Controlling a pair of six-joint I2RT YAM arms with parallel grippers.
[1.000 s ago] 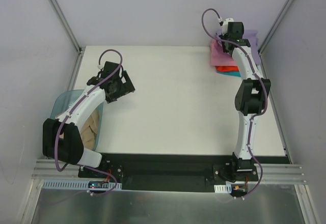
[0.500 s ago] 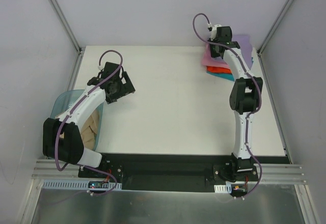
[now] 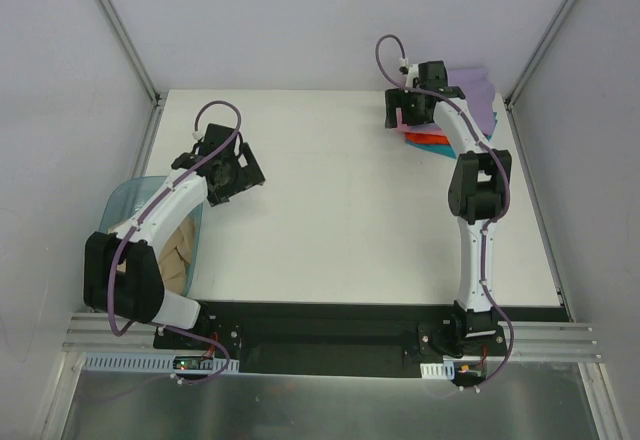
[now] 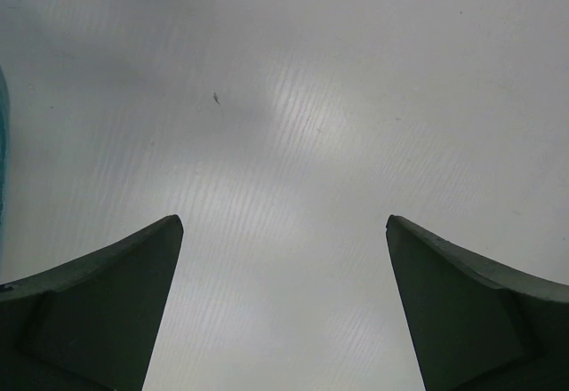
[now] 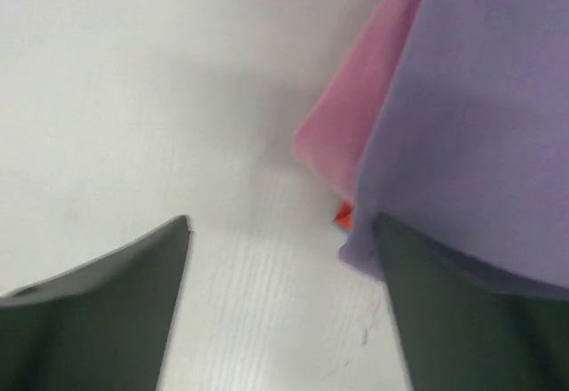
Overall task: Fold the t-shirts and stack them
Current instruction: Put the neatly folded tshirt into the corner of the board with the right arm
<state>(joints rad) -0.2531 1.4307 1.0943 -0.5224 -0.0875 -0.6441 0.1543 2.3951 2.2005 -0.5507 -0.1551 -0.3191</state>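
The t-shirts lie stacked at the table's back right corner. The lavender one (image 3: 478, 92) is on top, with orange-red (image 3: 424, 136) and teal (image 3: 442, 146) edges showing beneath. In the right wrist view the lavender shirt (image 5: 480, 115) covers a pink one (image 5: 369, 120), and a sliver of orange-red (image 5: 344, 215) peeks out. My right gripper (image 3: 397, 112) hangs open at the stack's left edge; the lavender corner touches its right finger (image 5: 462, 320), and nothing is between the jaws. My left gripper (image 3: 243, 172) is open over bare table at the left. A tan shirt (image 3: 178, 255) sits in the bin.
A translucent pale-blue bin (image 3: 122, 203) stands at the left table edge beside the left arm; its rim (image 4: 2, 142) shows at the left of the left wrist view. White enclosure walls close in the back and both sides.
My right gripper went from shut to open, letting go of the lavender shirt on the stack. It also shifted left, toward the stack's left edge. The left arm stayed still.
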